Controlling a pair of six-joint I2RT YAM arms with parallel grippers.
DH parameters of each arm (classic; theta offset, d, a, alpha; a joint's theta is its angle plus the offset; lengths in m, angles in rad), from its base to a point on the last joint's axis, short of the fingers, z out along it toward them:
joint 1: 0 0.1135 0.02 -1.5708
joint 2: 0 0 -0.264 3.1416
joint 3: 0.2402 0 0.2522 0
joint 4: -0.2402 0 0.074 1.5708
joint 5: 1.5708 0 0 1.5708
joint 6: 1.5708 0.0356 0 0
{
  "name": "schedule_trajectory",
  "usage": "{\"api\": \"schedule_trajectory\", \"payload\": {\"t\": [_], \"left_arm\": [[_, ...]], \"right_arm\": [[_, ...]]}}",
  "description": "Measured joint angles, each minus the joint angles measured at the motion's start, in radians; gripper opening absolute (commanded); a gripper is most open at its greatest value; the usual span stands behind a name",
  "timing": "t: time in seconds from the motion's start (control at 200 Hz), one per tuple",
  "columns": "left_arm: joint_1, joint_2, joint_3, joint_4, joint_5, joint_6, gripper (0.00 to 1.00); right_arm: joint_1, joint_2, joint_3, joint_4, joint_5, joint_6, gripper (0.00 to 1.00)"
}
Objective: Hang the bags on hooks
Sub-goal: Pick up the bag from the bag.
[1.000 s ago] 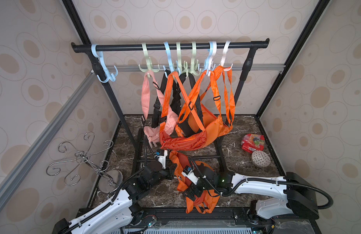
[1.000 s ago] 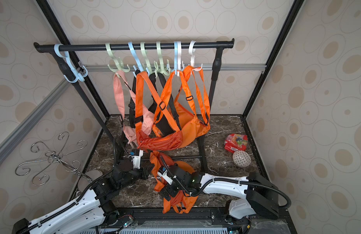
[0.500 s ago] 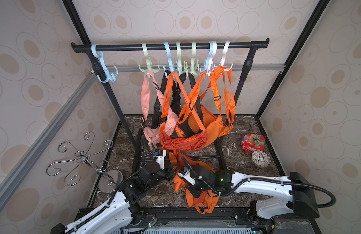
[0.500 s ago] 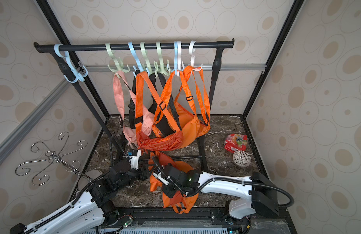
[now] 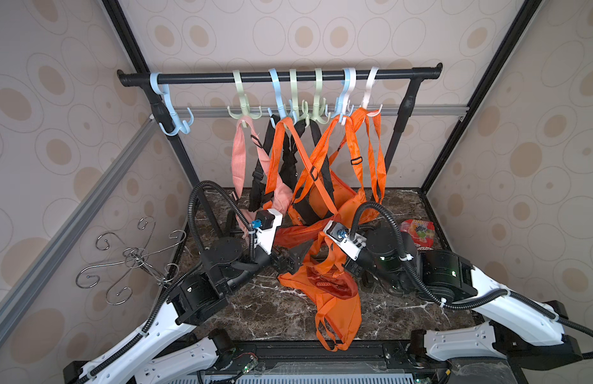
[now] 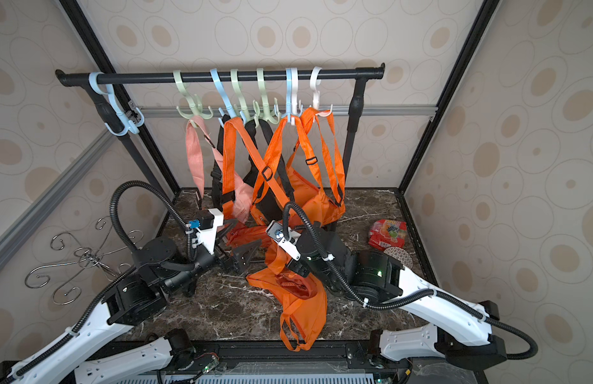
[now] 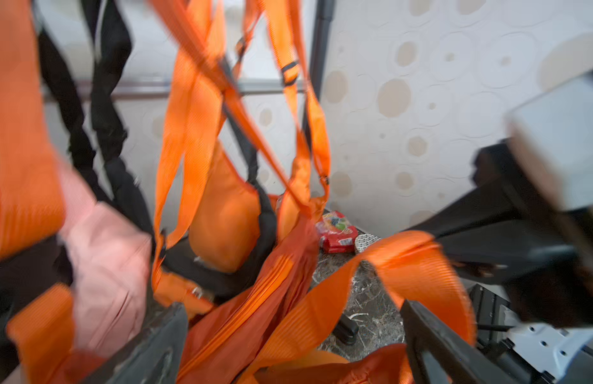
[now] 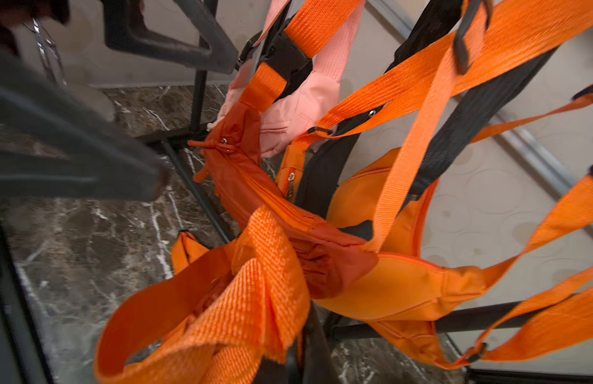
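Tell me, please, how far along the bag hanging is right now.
Done: several bags already hang on the rail. In hand: the right hand is shut on a strap of the orange bag lying on the table, and the left hand is open beside it. Left: lift that strap up and loop it over a prong; the blue hook at the rail's end is bare.

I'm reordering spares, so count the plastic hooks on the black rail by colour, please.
Blue hooks: 3
Green hooks: 3
White hooks: 2
Total: 8
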Motion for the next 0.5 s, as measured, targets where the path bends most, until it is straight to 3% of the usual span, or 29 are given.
{"api": "schedule_trajectory", "payload": {"t": [0.115,0.195,0.355,0.5], "left_arm": [[-0.207,0.121,0.130,-0.041,-0.100,0.129,1.00],[-0.288,0.189,0.175,-0.069,-0.158,0.186,1.00],[-0.320,0.247,0.143,-0.059,-0.197,0.249,1.00],[-0.317,0.238,0.087,-0.031,-0.318,0.285,1.00]], "right_arm": [[0.000,0.007,0.031,0.024,0.065,-0.126,0.00],[-0.006,0.005,0.059,0.025,0.098,-0.183,0.00],[-0.013,0.002,0.089,0.026,0.116,-0.231,0.00],[-0.002,-0.011,0.094,0.030,0.088,-0.236,0.00]]}}
